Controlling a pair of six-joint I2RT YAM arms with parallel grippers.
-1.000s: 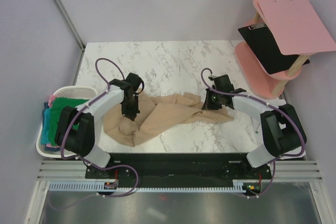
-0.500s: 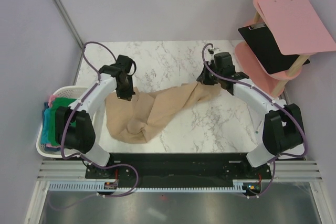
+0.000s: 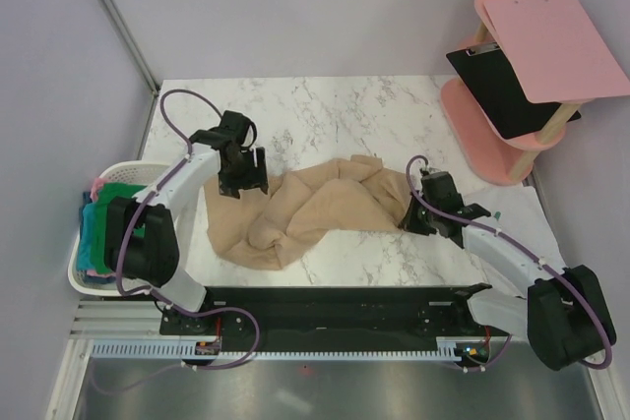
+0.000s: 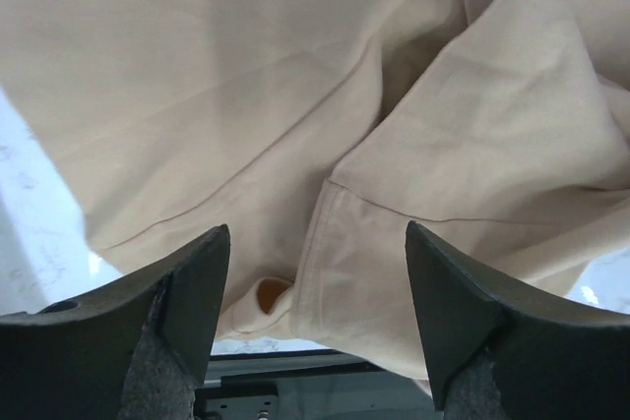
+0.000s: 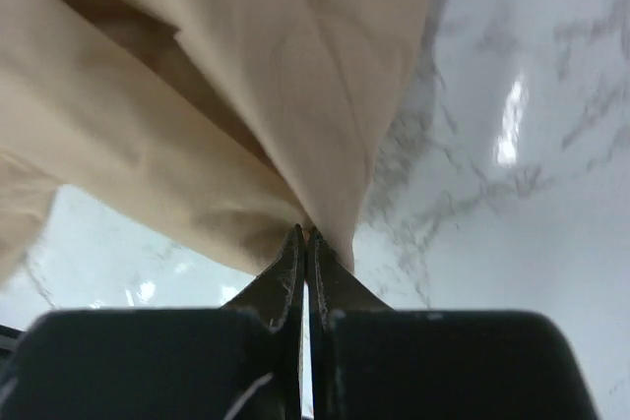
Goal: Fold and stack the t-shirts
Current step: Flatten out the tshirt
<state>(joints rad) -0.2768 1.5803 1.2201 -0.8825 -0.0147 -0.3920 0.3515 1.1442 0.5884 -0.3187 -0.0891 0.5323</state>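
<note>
tan t-shirt (image 3: 325, 206), white marble table (image 3: 325, 115) (grey veins), white basket (image 3: 133, 166), black clipboard (image 3: 556, 46)

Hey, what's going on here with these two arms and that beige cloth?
Two robot arms are working on a tan t-shirt, which lies crumpled on the marble table and is meant to be folded. The right fingers are shut on the shirt's right end, pinching a bit of cloth. The left fingers stand open just above its left end, holding nothing. More coloured shirts sit in a white basket at the table's left side. No fold is made yet.
</note>
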